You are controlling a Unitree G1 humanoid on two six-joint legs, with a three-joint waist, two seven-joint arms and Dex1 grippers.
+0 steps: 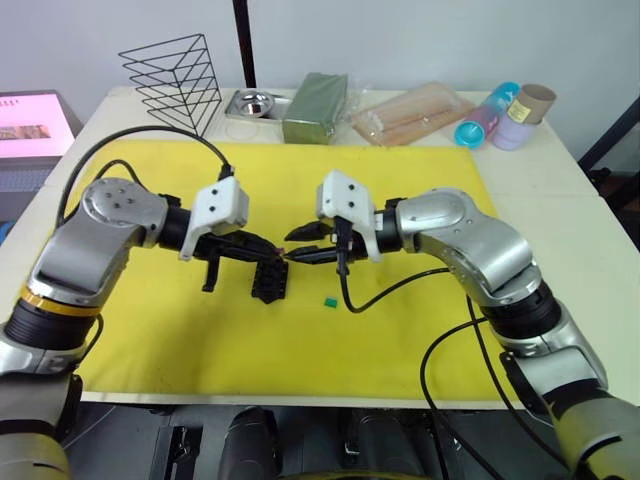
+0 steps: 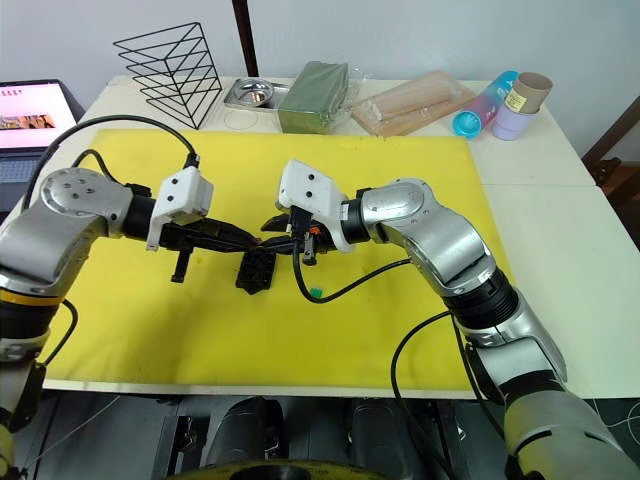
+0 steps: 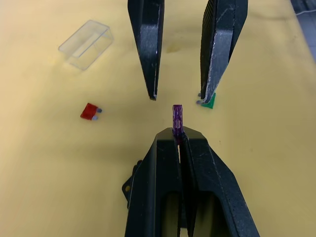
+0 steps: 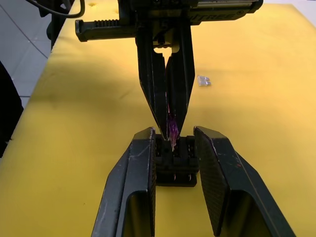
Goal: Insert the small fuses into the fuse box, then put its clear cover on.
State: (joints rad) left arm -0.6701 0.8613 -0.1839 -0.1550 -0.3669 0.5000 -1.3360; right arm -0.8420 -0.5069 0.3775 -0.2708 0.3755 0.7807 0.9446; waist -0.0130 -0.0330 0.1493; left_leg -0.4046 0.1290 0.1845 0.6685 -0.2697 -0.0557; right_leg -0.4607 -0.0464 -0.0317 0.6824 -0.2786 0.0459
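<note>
My left gripper is shut on the purple fuse, which sticks out past its fingertips just above the black fuse box on the yellow mat. Facing it, my right gripper stands open with nothing held, its fingers on either side of the purple fuse's tip. On the mat lie the green fuse, the red fuse, the pale fuse and the clear cover, all apart from the box.
Along the table's far edge stand a black wire rack, a metal tray with a bowl, a green block, a clear bag of sticks and some tubes. A lit screen sits at the far left.
</note>
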